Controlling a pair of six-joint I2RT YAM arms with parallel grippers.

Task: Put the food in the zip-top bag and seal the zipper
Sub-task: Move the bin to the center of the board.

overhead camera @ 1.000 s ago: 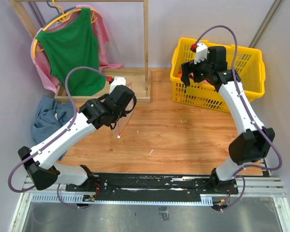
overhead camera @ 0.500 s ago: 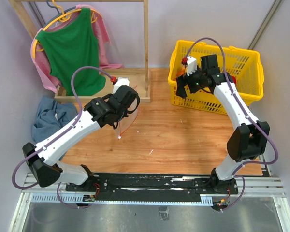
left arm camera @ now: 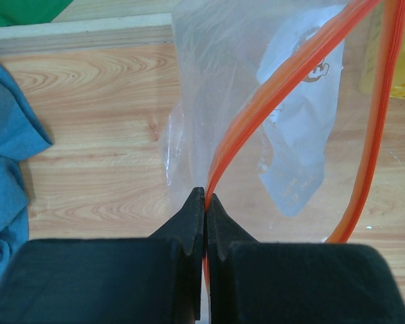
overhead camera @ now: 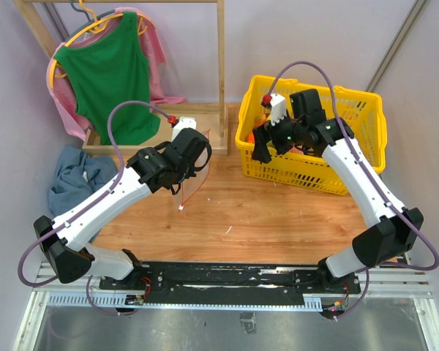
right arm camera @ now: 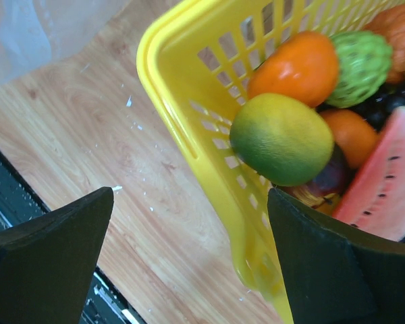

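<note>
My left gripper [left arm camera: 204,197] is shut on the orange-red zipper [left arm camera: 283,81] of the clear zip-top bag [left arm camera: 256,108], which hangs open and empty above the wooden table; in the top view the gripper [overhead camera: 184,170] is left of centre. My right gripper [right arm camera: 189,256] is open and straddles the near-left wall of the yellow basket [right arm camera: 182,115], one finger inside and one outside. The food lies in the basket: a green-yellow fruit [right arm camera: 283,138], an orange [right arm camera: 300,67], a bumpy green fruit [right arm camera: 361,64], a watermelon slice [right arm camera: 385,182] and a dark purple piece [right arm camera: 331,179].
The yellow basket [overhead camera: 314,175] stands at the right middle of the table, with the right gripper [overhead camera: 265,146] at its left end. A wooden clothes rack [overhead camera: 221,73] with a green top [overhead camera: 106,73] stands at the back left. A blue cloth [overhead camera: 77,179] lies on the left.
The right arm has swung left and nearer, and the yellow basket has slid left and nearer with it. The left gripper has kept hold of the bag with hardly any movement.
</note>
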